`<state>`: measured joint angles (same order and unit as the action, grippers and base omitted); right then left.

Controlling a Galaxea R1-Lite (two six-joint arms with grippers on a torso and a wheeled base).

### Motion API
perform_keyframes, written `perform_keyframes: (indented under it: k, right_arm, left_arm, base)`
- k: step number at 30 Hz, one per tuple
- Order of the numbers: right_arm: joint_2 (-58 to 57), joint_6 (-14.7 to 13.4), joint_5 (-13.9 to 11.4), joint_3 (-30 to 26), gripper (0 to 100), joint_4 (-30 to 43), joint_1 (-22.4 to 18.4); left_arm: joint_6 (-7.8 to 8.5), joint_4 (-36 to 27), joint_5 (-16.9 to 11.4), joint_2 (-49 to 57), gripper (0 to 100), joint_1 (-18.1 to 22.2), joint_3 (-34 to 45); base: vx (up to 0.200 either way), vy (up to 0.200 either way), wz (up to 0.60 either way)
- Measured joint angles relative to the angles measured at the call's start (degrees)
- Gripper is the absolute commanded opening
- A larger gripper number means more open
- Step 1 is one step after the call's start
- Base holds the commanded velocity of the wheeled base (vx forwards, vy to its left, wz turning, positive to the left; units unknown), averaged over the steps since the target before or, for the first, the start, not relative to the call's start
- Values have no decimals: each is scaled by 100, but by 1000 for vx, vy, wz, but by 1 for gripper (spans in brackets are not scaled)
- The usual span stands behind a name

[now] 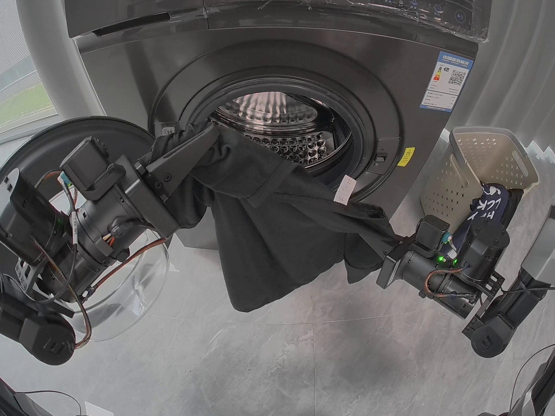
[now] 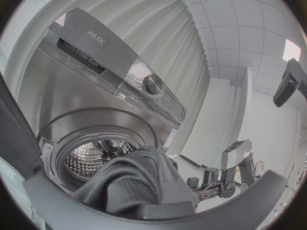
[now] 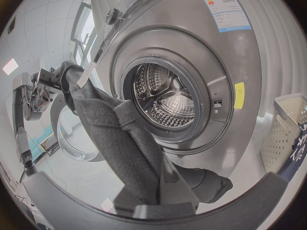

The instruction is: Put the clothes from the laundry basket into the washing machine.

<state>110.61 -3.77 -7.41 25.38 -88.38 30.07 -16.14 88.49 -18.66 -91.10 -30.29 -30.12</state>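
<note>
Dark garment (image 1: 260,221) spans the mouth of the washing machine (image 1: 358,82), left end effector (image 1: 199,143) and right end effector (image 1: 400,241) each pinching an end — I fear its sagging middle catches the rim or drops out.

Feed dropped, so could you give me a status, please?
Left gripper and right gripper shut on garment. Garment stretched across open drum, hanging outside. Door swung wide.

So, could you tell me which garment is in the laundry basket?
The navy garment with white print; the black garment hangs between left hand and right hand.
</note>
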Motion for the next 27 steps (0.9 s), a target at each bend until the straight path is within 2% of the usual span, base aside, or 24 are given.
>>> perform_keyframes:
  k: [5, 6, 19, 27]
  right_arm:
    - [-94, -13, 110, -63, 0, 0, 167]
    - [-101, -13, 140, -63, 100, 2, 187]
    - [411, -11, 118, -17, 100, 0, 265]
    - [887, -22, 129, 68, 100, 0, 560]
  left_arm:
    - [5, 0, 4, 1, 0, -22, 33]
    - [5, 0, 2, 0, 0, -27, 35]
    - [7, 0, -5, 23, 0, -62, -6]
    - [9, 0, -7, 54, 0, -95, -50]
  base:
    - [0, 0, 0]
    - [0, 0, 0]
    - [0, 0, 0]
    - [0, 0, 0]
